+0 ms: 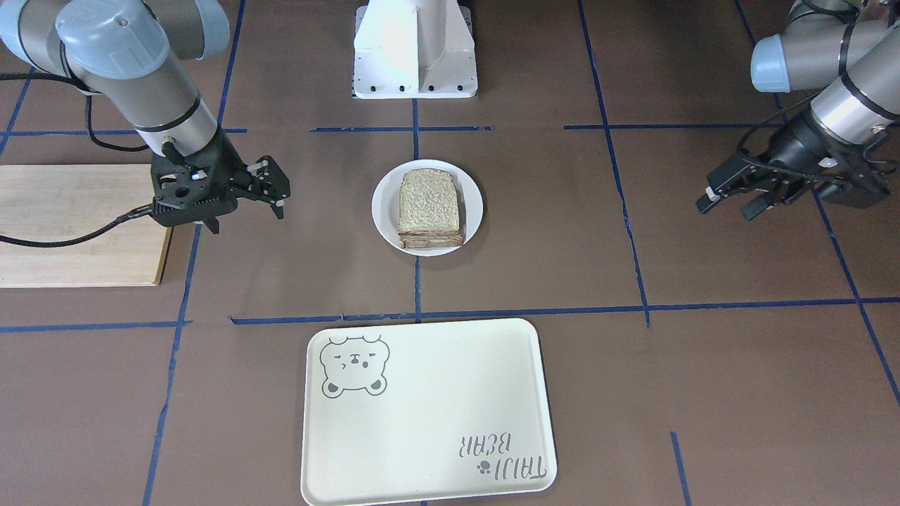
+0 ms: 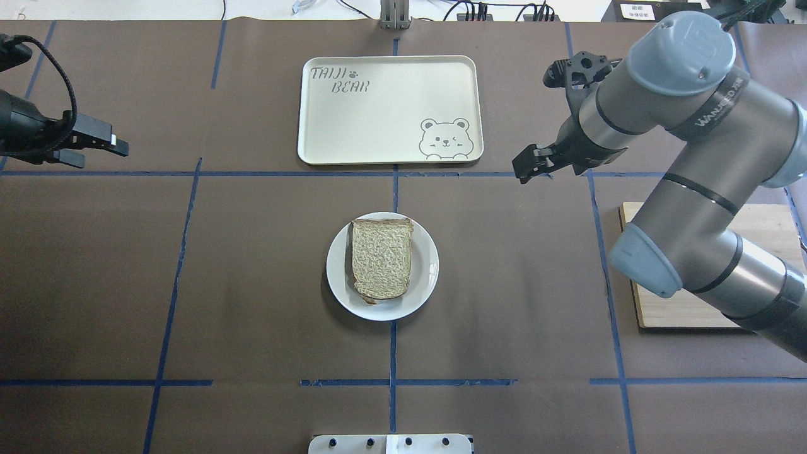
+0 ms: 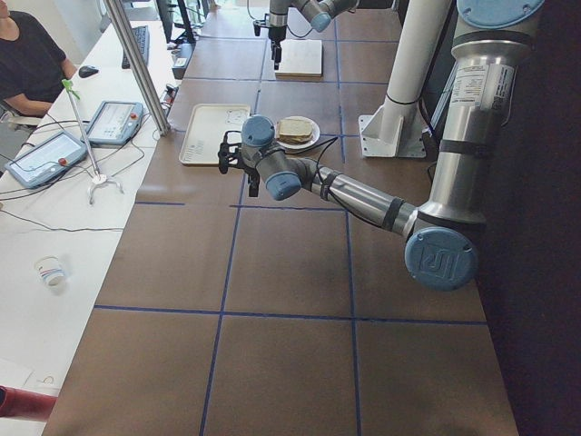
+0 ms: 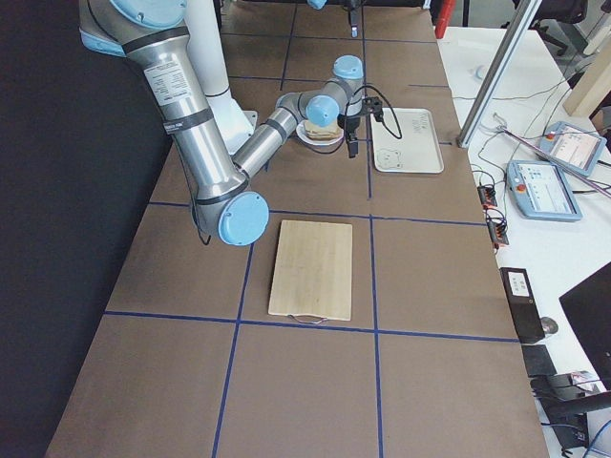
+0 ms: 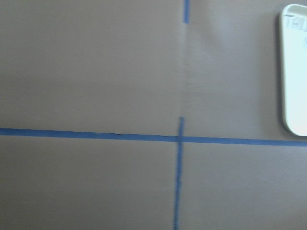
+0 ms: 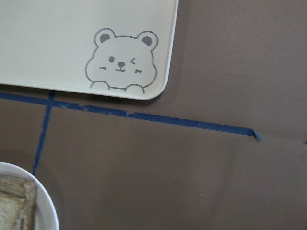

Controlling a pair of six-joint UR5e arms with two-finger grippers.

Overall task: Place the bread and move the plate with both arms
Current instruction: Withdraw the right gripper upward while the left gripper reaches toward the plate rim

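On plate [image 2: 426,268], bread [image 2: 381,258] inside rim, tray [image 2: 378,120] apart

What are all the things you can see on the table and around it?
bread: one stack, speckled tan with brown crust, on the plate
plate: one, white, middle of the table
tray: one, cream with a bear drawing, on the operators' side of the plate
wooden board: one, pale wood, on the robot's right
blue tape: many lines, a grid on the brown table
base: one, white, at the robot's edge
person: one, black shirt, at a side desk
right gripper: black, open, between board and plate
left gripper: black, open, on the plate's other side
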